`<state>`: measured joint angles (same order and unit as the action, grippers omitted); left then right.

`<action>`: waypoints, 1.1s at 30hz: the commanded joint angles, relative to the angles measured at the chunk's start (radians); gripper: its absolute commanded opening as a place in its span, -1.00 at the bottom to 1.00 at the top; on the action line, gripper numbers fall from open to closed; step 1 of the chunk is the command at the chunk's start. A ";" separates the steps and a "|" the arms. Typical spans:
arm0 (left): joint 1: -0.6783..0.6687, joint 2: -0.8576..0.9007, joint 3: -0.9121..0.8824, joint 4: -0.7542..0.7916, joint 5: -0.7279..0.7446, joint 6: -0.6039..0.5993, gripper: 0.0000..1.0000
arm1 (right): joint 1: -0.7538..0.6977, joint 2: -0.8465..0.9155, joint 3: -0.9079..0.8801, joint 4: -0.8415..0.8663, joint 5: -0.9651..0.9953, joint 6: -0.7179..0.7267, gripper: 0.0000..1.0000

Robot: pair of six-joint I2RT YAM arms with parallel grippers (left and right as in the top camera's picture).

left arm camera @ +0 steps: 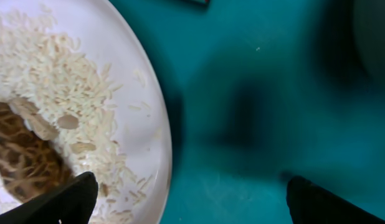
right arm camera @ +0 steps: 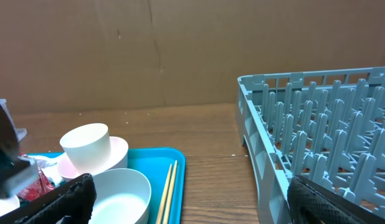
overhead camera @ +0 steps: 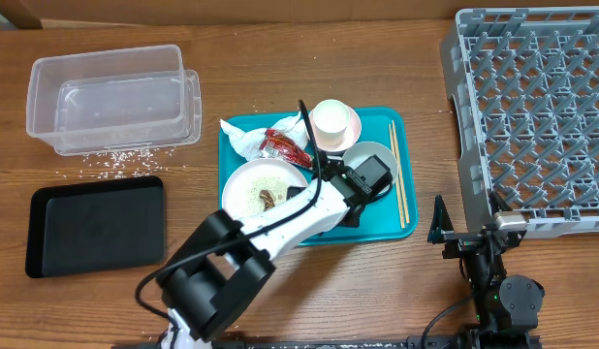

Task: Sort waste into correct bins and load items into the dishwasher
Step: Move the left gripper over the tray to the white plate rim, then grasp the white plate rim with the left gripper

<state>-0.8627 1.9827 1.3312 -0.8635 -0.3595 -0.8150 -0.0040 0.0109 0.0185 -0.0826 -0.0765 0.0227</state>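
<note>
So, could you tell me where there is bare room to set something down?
Bare wood lies between the clear tub and the teal tray, and in the narrow strip between teal tray and dish rack. The black tray is bare too. The teal tray is crowded; rice grains litter the tub's front.

The left arm point(overhead camera: 304, 211) lay across the teal tray point(overhead camera: 389, 227), crowding plate point(overhead camera: 249, 182) and bowl point(overhead camera: 363, 152). Open table point(overhead camera: 430, 136) ran between tray and rack point(overhead camera: 532, 116).
</note>
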 commanded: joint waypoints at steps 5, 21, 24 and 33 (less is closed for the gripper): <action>0.000 0.044 0.015 0.005 -0.006 -0.025 0.15 | 0.004 -0.008 -0.010 0.004 0.008 0.001 1.00; 0.011 0.045 0.011 -0.002 -0.006 -0.076 -0.24 | 0.004 -0.008 -0.010 0.004 0.008 0.001 1.00; 0.025 0.045 0.011 -0.004 0.000 -0.076 -0.25 | 0.004 -0.008 -0.010 0.004 0.008 0.001 1.00; 0.055 0.045 0.011 -0.003 0.047 -0.072 -0.50 | 0.004 -0.008 -0.010 0.004 0.008 0.001 1.00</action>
<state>-0.8120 2.0106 1.3323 -0.8665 -0.3244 -0.8700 -0.0040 0.0109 0.0185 -0.0826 -0.0769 0.0227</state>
